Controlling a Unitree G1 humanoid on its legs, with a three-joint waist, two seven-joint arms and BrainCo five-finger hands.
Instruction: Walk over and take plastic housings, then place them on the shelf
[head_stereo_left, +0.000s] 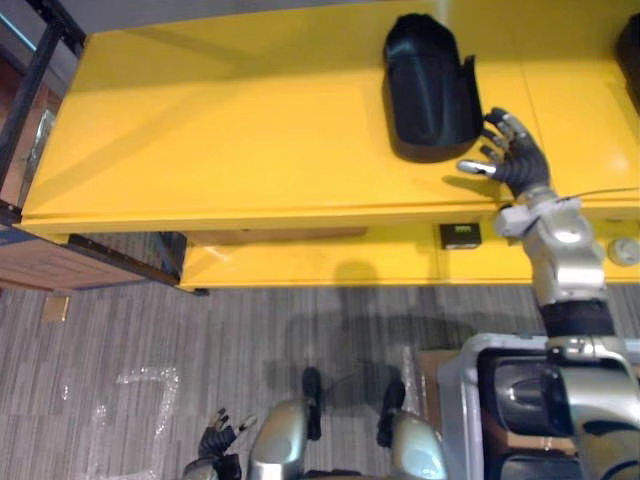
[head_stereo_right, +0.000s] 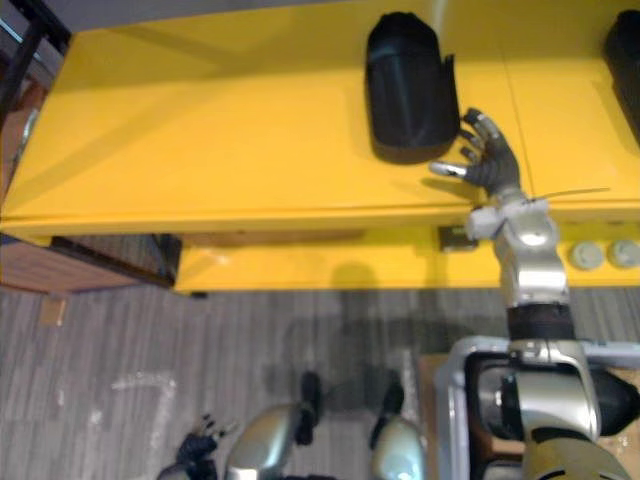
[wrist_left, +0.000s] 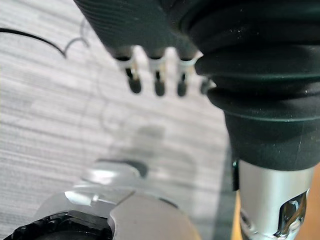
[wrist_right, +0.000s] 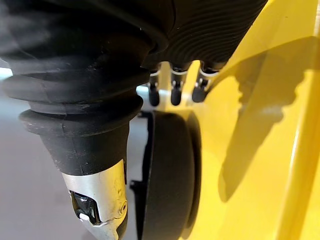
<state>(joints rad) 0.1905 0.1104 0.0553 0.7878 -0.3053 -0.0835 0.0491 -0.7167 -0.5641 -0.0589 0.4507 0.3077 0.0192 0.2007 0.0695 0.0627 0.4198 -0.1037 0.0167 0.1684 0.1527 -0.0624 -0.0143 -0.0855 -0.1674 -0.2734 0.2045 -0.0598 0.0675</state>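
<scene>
Grey striped carpet floor beneath a glossy yellow shelf

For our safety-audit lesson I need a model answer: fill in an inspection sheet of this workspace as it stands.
surface: yellow shelf, glossy top, a lower level beneath.
job's things: black plastic housing lying on the shelf top; second dark object at the right edge, cut off.
clutter: small black box and round grey parts on the lower level.
robot hands: right robot hand open, fingers spread beside the housing, contact unclear; left robot hand open, hanging low.
cables: thin wire at the right wrist; black cable on the carpet.
surroundings: grey carpet; grey bin lower right; cardboard box at left.
</scene>
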